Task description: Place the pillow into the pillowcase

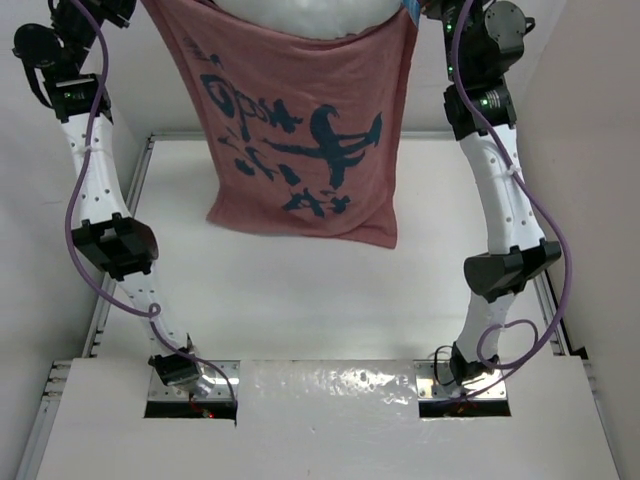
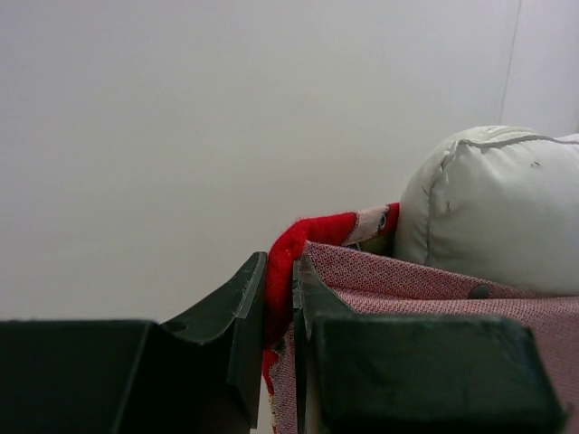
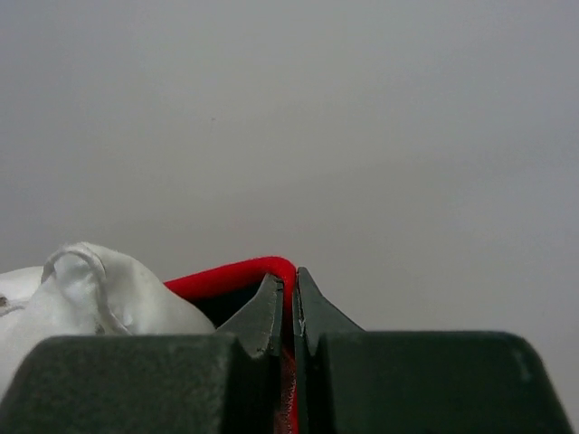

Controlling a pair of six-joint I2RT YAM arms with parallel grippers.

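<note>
The left gripper [image 2: 280, 271] was nearly closed, pinching the red hem [image 2: 312, 231] at one upper corner of the case [image 1: 300, 140]. The right gripper [image 3: 288, 285] was clamped tight on the hem at the opposite upper corner. The case hung aloft, mouth upward. The pillow [image 1: 305, 20] bulged from that mouth, top exposed. Judged partly inserted: the case's lower part appeared slack and unfilled. Remaining: settle the pillow to the case's bottom.

Bright, even light; glare streaks the near panel [image 1: 330, 385].
</note>
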